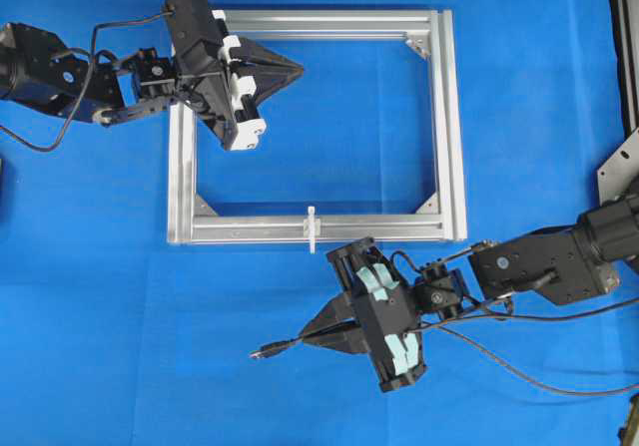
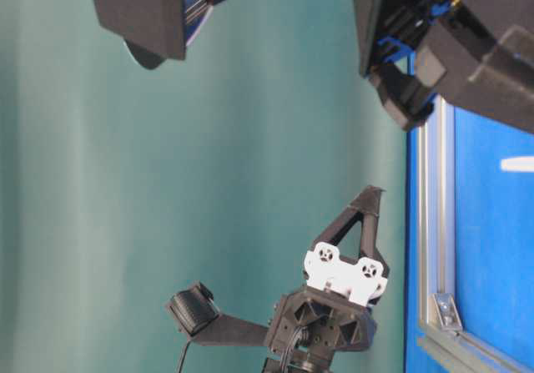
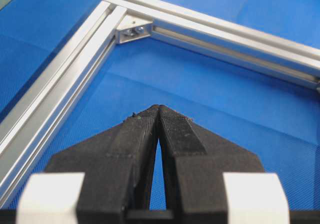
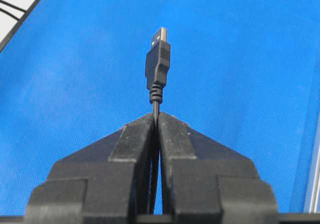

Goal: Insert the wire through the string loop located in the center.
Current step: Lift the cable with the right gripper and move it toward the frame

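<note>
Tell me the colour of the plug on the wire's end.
Black, with a silver metal tip; the plug shows best in the right wrist view.

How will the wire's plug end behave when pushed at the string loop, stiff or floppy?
Probably stiff enough: the right gripper pinches the wire just behind its plug, so little overhangs. The string loop looks thin and may bend away.

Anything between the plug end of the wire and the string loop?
Nothing visible. The right gripper holds the wire just behind its plug, over bare blue mat below the frame. Open mat lies between the plug and the string loop. The left gripper sits far off, inside the frame.
</note>
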Tool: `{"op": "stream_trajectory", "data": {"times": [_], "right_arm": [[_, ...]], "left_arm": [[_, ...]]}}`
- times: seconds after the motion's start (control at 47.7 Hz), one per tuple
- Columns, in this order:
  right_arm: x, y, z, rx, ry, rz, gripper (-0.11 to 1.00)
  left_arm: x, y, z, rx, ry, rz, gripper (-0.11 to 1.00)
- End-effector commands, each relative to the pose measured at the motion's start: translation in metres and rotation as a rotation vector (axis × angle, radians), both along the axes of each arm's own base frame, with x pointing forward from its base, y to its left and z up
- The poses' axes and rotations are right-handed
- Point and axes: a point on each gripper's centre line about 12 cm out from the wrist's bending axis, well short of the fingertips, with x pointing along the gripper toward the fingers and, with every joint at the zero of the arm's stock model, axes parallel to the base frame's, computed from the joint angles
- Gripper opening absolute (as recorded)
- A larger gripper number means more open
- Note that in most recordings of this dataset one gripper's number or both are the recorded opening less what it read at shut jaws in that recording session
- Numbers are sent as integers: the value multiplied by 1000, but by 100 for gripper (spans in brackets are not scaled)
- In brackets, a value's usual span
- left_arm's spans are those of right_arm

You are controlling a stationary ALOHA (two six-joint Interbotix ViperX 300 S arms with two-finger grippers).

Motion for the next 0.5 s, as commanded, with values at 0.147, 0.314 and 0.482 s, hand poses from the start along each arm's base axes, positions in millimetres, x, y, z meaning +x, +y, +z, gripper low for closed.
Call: {"op": "stream_trajectory", "data": {"times": [0.147, 0.314, 0.482], "right_arm": [[3, 2, 18, 17, -49, 0, -2], [3, 2, 18, 18, -49, 2, -2], [-1, 1, 17, 17, -49, 3, -2]], "left_arm": [[3, 0, 14, 14, -39, -4, 0], [4, 0, 15, 14, -41, -4, 0], [4, 0, 14, 15, -39, -5, 0]]}}
